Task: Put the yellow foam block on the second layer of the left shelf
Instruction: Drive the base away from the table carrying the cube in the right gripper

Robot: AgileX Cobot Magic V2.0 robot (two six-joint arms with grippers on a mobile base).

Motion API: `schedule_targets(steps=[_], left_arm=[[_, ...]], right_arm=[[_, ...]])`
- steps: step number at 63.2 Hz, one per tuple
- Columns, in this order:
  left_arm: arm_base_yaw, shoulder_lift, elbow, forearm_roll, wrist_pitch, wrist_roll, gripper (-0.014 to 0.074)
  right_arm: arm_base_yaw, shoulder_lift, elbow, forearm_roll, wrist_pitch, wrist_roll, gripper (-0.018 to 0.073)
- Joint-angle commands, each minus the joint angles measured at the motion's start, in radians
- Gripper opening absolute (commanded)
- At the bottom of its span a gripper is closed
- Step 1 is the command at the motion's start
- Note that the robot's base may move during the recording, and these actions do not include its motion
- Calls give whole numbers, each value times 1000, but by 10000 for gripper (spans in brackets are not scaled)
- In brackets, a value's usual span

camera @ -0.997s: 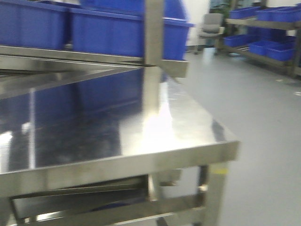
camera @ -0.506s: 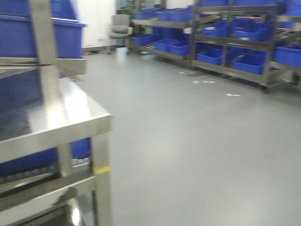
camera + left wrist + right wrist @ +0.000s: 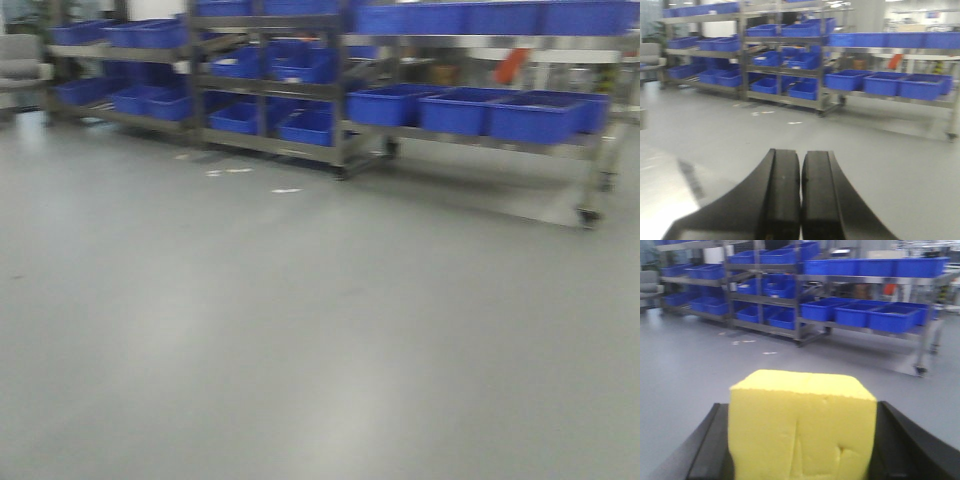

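The yellow foam block (image 3: 802, 427) fills the lower middle of the right wrist view. My right gripper (image 3: 802, 412) is shut on it, with a black finger (image 3: 710, 445) pressed against each side of it. The block's near face shows creases. In the left wrist view my left gripper (image 3: 801, 165) is shut, its two black pads touching and nothing between them. Both grippers hang over grey floor, well short of the steel shelf racks (image 3: 270, 90) across the room. I cannot tell which of the racks is the left shelf. No gripper shows in the front view.
Several steel racks with blue bins (image 3: 480, 110) line the far side: one at far left (image 3: 110, 60), one in the middle, and a wheeled one at right (image 3: 590, 215). A grey chair (image 3: 20, 65) stands at far left. Grey floor (image 3: 300, 340) lies between.
The front view has swung to the right. The steel table with blue bins has left the view on the left, and open floor and the far racks now fill the view.
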Motion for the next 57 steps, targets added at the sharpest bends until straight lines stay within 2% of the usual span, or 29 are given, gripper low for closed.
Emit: schedule_targets(steps=[1, 57], left_arm=[[-1, -17, 27, -6, -80, -3, 124], [-1, -17, 27, -6, -80, -3, 124]], right_arm=[[-6, 4, -30, -10, -87, -13, 478], [-6, 3, -30, -10, -86, -13, 478]])
